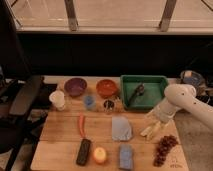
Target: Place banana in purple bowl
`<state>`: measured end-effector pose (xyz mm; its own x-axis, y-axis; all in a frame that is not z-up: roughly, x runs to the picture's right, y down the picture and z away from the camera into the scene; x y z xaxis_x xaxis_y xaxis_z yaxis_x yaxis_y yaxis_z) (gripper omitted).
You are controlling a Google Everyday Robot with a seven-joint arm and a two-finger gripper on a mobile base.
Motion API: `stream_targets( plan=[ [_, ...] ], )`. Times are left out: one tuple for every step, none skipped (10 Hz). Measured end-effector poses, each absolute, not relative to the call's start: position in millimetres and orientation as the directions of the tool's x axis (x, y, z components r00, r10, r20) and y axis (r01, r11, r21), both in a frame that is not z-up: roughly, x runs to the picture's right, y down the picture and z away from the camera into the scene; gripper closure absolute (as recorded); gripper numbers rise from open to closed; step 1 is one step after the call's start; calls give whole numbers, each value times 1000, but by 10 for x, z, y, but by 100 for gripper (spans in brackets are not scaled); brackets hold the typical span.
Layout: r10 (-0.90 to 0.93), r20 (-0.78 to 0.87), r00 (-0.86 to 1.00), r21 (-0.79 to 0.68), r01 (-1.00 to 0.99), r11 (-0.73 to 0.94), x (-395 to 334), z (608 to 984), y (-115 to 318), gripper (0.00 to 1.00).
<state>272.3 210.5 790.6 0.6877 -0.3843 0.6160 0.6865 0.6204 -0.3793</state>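
Note:
The banana is a pale cream pair of slim pieces lying on the wooden table, right of the middle. My gripper hangs from the white arm that comes in from the right. It is just above the banana's upper right end, close to it or touching it. The purple bowl stands at the back left of the table, far from the gripper, and nothing shows inside it.
An orange-red bowl and a green tray stand at the back. A white cup, a small blue cup, a red chili, a blue cloth, a black bar, a round orange fruit, a blue sponge and grapes lie around.

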Motion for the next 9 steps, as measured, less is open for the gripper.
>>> stream_targets(
  plan=[
    [-378, 620, 688, -386, 687, 616, 2717, 7950, 2152, 33],
    [-366, 625, 690, -402, 686, 607, 2709, 8013, 2222, 33],
    [-358, 623, 696, -416, 682, 602, 2723, 8044, 2263, 36],
    [-349, 617, 706, -430, 673, 602, 2738, 8069, 2285, 43],
    [-339, 607, 719, -446, 661, 604, 2748, 8096, 2314, 55],
    [-337, 595, 729, -453, 651, 609, 2762, 8088, 2325, 64],
    [-340, 576, 743, -454, 637, 623, 2794, 8066, 2294, 75],
    [-340, 567, 750, -454, 629, 631, 2810, 8060, 2272, 86],
    [-340, 559, 756, -449, 621, 642, 2811, 8057, 2225, 95]
  ],
)
